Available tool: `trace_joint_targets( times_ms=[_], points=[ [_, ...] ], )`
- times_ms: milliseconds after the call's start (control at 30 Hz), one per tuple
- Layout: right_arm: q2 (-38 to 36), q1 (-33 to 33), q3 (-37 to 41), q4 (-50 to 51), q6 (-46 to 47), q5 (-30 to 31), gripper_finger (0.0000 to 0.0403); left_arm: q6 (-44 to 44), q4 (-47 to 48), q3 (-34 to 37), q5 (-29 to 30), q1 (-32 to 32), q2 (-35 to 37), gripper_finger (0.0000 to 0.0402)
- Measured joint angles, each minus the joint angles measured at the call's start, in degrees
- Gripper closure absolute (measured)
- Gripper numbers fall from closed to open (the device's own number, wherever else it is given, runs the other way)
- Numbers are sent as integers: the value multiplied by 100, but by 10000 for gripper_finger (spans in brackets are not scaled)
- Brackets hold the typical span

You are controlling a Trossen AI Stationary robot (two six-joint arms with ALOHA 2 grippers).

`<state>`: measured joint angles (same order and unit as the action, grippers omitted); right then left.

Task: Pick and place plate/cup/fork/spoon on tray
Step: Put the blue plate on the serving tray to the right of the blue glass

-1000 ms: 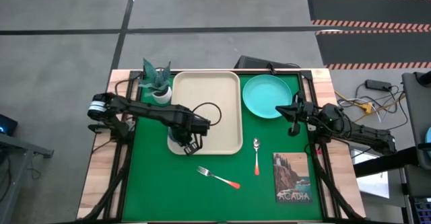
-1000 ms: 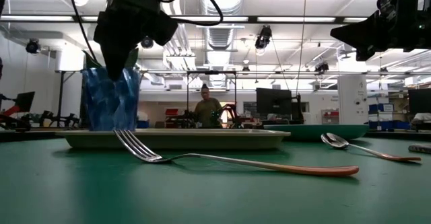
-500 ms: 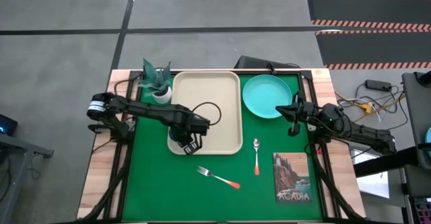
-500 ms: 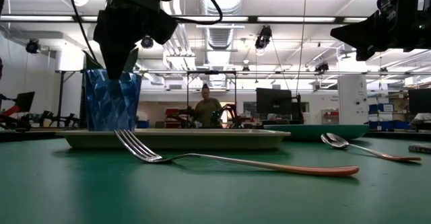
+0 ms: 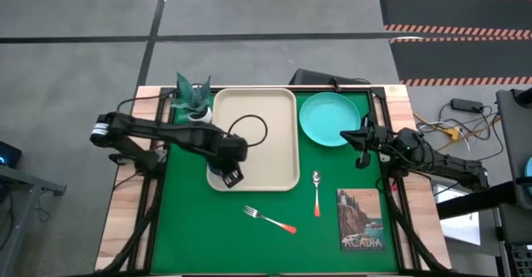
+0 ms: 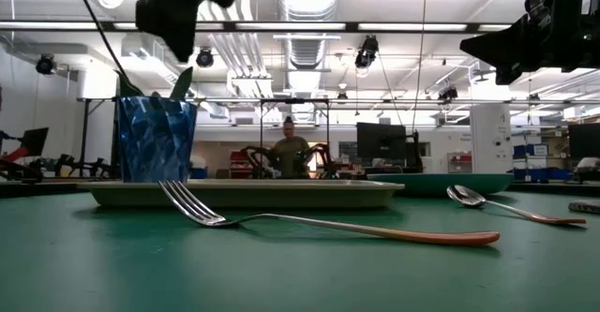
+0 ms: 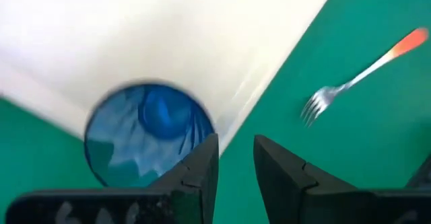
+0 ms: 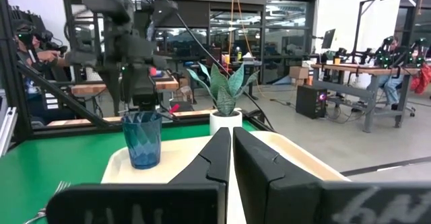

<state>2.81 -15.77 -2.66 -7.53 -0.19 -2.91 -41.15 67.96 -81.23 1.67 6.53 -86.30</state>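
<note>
The dark-blue cup [image 5: 218,174] stands upright on its base in the near left corner of the beige tray [image 5: 266,111]; it also shows in the low view [image 6: 155,139] and the left wrist view [image 7: 145,133]. My left gripper [image 7: 236,177] hangs above it, slightly open and empty, clear of the rim [image 6: 180,45]. The teal plate [image 5: 329,118] lies on the green mat right of the tray. The spoon [image 5: 317,192] and the fork [image 5: 268,220] lie flat on the mat nearer the front. My right gripper [image 5: 362,148] waits shut by the plate's near right edge.
A white pot with a green plant [image 5: 193,102] stands at the tray's far left corner. A picture card [image 5: 361,220] lies at the near right of the mat. Bare mat lies at the near left. People are in the room beyond the table.
My left gripper has gone straight up off the cup's rim and now hangs clear above it. The cup has stayed upright in the tray's near left corner.
</note>
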Motion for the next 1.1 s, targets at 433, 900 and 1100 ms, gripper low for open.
trace_joint_targets(
  times_ms=[433, 900, 1100],
  points=[
    [0, 0, 0, 0, 212, 0, 392, 2035, -3269, 1072, 3032, 1512, 987, 322],
    [4, 95, 4, -756, 1217, -204, 392, 3570, -5602, 3349, 3066, 2052, 2150, 322],
    [14, 103, 4, -1149, 1215, -85, 392, 3560, -5883, 3919, 3082, 2048, 3222, 322]
  ],
)
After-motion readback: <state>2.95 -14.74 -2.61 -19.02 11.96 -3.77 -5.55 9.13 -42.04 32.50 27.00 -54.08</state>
